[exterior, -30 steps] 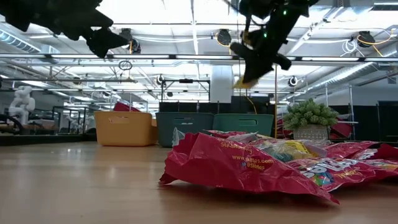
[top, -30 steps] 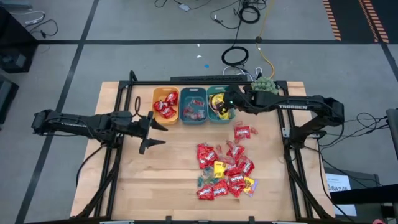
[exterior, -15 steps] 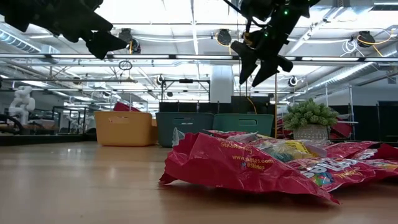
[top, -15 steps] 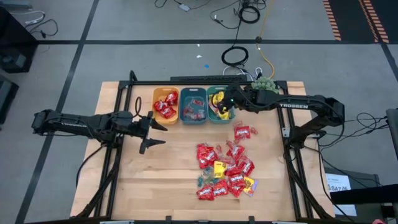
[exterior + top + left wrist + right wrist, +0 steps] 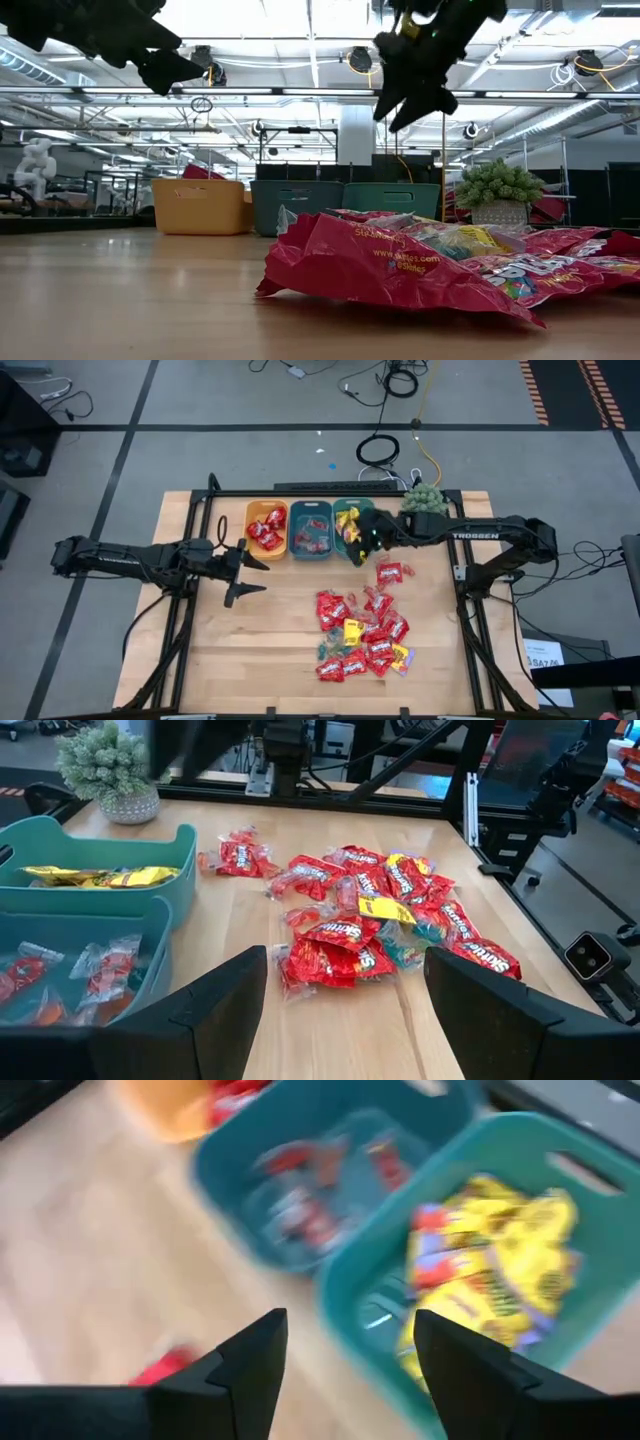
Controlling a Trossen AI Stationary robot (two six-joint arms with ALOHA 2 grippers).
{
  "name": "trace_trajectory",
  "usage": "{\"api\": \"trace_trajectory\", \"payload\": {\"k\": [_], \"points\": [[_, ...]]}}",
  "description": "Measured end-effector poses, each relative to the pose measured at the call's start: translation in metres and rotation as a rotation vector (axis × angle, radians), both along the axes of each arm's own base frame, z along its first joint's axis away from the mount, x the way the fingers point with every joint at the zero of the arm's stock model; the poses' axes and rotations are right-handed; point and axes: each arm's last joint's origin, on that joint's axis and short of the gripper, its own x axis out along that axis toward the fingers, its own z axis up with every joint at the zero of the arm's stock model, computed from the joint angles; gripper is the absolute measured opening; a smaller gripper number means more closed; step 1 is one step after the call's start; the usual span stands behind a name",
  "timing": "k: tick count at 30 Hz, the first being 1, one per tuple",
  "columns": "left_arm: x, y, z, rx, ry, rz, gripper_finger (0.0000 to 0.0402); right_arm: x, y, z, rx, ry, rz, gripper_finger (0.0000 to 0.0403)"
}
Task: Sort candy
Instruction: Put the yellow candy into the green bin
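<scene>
Right tool (image 5: pixel 360 547) now at bin (image 5: pixel 349 528)

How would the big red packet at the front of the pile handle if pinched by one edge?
The red packet looks crinkled and thin, so it would probably flop and sag. Its glossy film may slip. It overlaps neighbouring packets, so it might drag them.

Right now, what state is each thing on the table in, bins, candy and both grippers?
Orange bin: holds red packets.
Middle teal bin: holds small clear-wrapped pieces.
Right teal bin: holds yellow packets.
Candy pile: loose on the table, unsorted.
Right gripper: open, empty, by the right teal bin.
Left gripper: open, empty, waiting at the table's left.
</scene>
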Motion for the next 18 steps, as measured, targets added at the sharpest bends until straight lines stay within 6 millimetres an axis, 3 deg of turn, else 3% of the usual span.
{"api": "trace_trajectory", "payload": {"k": [9, 13, 18], "points": [[0.0, 0.0, 0.0, -0.052, 0.005, 0.009, 0.0281, -0.006, 0.095, -0.005, 0.044, 0.047, 0.342, 0.0187], [0.0, 0.0, 0.0, -0.053, 0.004, 0.009, 0.0281, -0.013, 0.132, -0.029, 0.053, 0.046, 0.442, 0.0191], [0.0, 0.0, 0.001, -0.101, 0.008, 0.023, 0.0281, -0.016, 0.164, -0.065, 0.05, -0.013, 0.524, 0.0192]]}}
